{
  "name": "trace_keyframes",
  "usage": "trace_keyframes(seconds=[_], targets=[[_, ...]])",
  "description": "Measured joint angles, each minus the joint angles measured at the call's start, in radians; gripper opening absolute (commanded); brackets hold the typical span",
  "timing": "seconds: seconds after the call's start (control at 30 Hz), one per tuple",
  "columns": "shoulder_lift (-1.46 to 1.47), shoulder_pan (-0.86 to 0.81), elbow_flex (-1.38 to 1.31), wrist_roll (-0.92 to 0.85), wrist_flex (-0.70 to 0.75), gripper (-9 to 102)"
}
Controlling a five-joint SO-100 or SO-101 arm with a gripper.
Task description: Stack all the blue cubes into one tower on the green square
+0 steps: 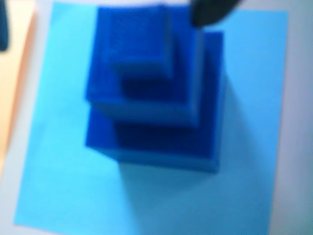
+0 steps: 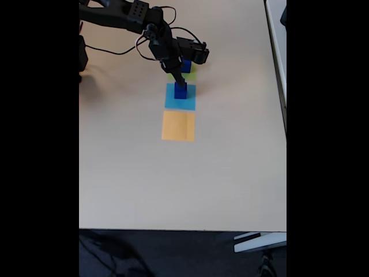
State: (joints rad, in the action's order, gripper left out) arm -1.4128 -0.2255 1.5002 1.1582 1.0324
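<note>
in the wrist view, three blue cubes (image 1: 154,98) sit stacked as a stepped tower, the largest at the bottom, a middle one on it and the smallest on top, all standing on the light-blue square (image 1: 244,147) and not on the green one. the picture is blurred, so the cube edges run soft. a dark rounded shape, part of the gripper, pokes in at the top edge just above the tower's upper right corner, and a strip of the orange square (image 1: 14,73) shows at the left edge. in the fixed view, the black arm (image 2: 127,14) reaches in from the upper left over the pale surface (image 2: 230,173), and the gripper (image 2: 180,79) hangs right above the tower (image 2: 180,90), close to or touching its top; whether its fingers are spread or pressed together cannot be told from either picture. the three coloured squares lie in a line: the green square (image 2: 192,74) farthest up the picture, mostly covered by the arm, then the light-blue square, then the orange square nearest the bottom. another blue cube (image 2: 185,66) shows over the green square, just behind the gripper; whether it rests on the patch is hard to tell.
</note>
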Motion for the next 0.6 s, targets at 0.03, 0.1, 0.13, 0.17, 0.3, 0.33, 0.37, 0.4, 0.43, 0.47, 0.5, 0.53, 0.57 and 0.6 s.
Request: trace_keyframes(seconds=[0.03, 0.1, 0.13, 0.17, 0.3, 0.33, 0.37, 0.4, 0.43, 0.47, 0.5, 0.53, 0.57, 0.6], targets=[[0.0, 0.0, 0.0, 0.0, 0.0, 19], [0.0, 0.0, 0.0, 0.0, 0.0, 19], [0.0, 0.0, -0.002, 0.0, 0.0, 19], [0.003, 0.0, -0.005, 0.0, 0.0, 19], [0.015, 0.002, -0.02, 0.0, 0.0, 19], [0.02, 0.002, -0.026, 0.0, 0.0, 19], [0.021, 0.002, -0.029, 0.0, 0.0, 19], [0.021, 0.002, -0.031, 0.0, 0.0, 19], [0.021, 0.002, -0.031, 0.0, 0.0, 19], [0.025, 0.002, -0.032, 0.0, 0.0, 19], [0.029, 0.002, -0.034, 0.0, 0.0, 19], [0.031, 0.002, -0.034, 0.002, 0.0, 19], [0.031, 0.002, -0.034, 0.002, 0.0, 19], [0.029, 0.002, -0.034, 0.002, 0.0, 19]])
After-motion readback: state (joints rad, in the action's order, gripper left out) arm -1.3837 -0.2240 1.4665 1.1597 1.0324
